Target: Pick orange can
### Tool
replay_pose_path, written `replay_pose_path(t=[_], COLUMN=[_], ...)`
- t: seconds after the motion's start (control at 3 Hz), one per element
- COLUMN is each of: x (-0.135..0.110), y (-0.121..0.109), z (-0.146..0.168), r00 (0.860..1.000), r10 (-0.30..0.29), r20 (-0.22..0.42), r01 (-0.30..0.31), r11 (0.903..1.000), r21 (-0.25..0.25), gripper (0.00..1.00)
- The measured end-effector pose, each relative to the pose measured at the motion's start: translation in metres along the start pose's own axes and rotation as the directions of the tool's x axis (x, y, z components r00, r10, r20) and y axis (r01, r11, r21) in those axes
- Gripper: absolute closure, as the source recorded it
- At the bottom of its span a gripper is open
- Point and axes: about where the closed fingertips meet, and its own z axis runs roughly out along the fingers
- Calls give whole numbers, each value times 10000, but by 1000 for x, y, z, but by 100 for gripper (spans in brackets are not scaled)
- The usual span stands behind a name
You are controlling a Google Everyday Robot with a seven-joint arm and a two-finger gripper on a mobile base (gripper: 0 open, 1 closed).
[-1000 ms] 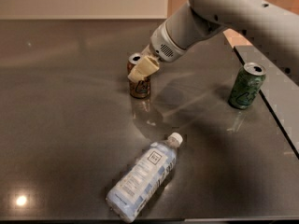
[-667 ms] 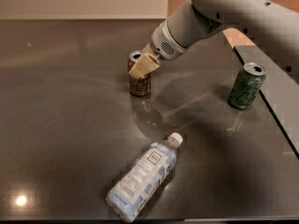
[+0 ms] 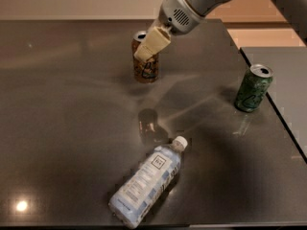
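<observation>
The orange can (image 3: 147,70), orange-brown with a silver top and dark swirls, is upright and hangs just above the dark table (image 3: 57,109); its reflection shows on the table below it. My gripper (image 3: 144,52) reaches down from the upper right and is shut on the can's upper part. One cream finger (image 3: 153,42) lies across the can's front; the other is hidden behind it.
A green can (image 3: 253,88) stands upright at the right, near the table's right edge. A clear plastic water bottle (image 3: 146,185) with a white cap lies on its side at the front. A second surface (image 3: 288,71) adjoins on the right.
The gripper has risen with the orange can in it, so the can has come up off the table. The green can and the bottle have not moved.
</observation>
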Motion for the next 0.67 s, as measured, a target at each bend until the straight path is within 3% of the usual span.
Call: replay_pose_path(t=[0.33, 0.67], x=[-24, -24], y=[11, 11], z=[-40, -40], r00=[9976, 9976], r10=[-671, -672], r20=[-153, -152], r01=[665, 666], r11=[9971, 9971], r21=[-365, -365], gripper=[100, 100])
